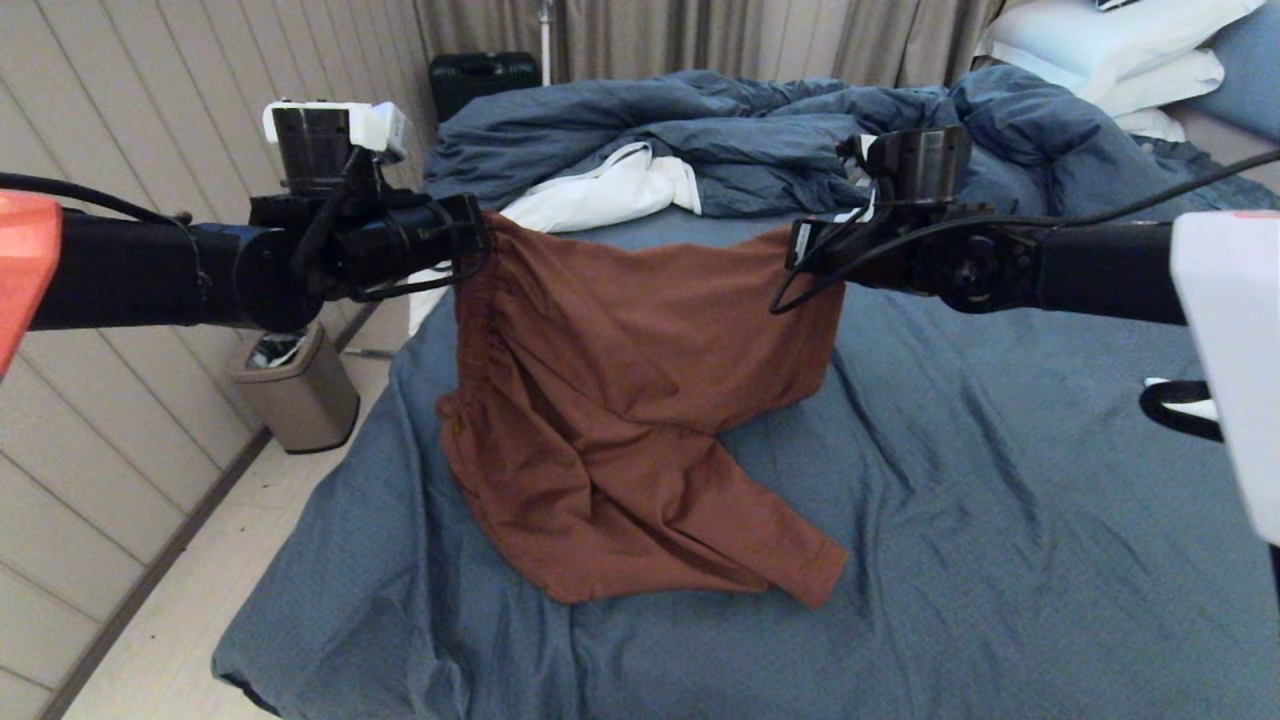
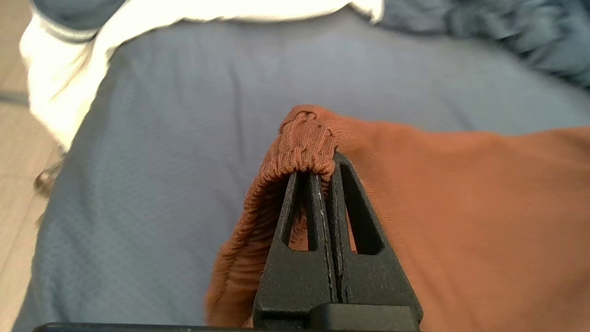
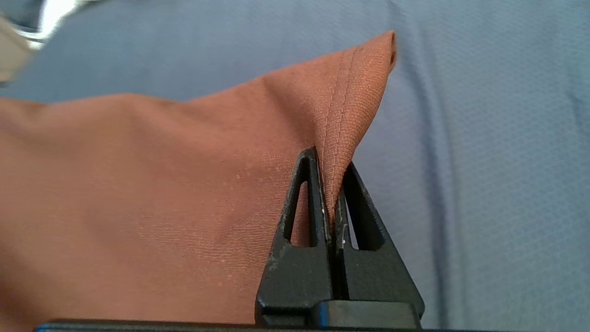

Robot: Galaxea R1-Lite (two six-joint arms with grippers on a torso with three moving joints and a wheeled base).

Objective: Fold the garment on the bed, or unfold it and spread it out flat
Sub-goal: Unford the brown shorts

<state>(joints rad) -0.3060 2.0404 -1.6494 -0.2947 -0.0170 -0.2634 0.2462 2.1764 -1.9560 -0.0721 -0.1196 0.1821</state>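
The rust-brown garment [image 1: 620, 400] hangs stretched between my two grippers above the bed [image 1: 1000, 520], its lower part trailing onto the slate-blue sheet. My left gripper [image 2: 318, 168] is shut on the gathered elastic waistband [image 2: 306, 143] at the garment's left top corner. In the right wrist view my right gripper [image 3: 331, 177] is shut on a stitched hem corner [image 3: 355, 92] at the garment's right top. From the head view the left gripper [image 1: 478, 235] and right gripper [image 1: 800, 250] stand level, with the fabric's top edge taut between them.
A rumpled dark blue duvet [image 1: 740, 130] with white lining [image 1: 610, 195] lies at the bed's far end, white pillows [image 1: 1120, 50] at the far right. A waste bin [image 1: 295, 385] stands on the floor left of the bed. A black case [image 1: 483, 78] sits by the curtain.
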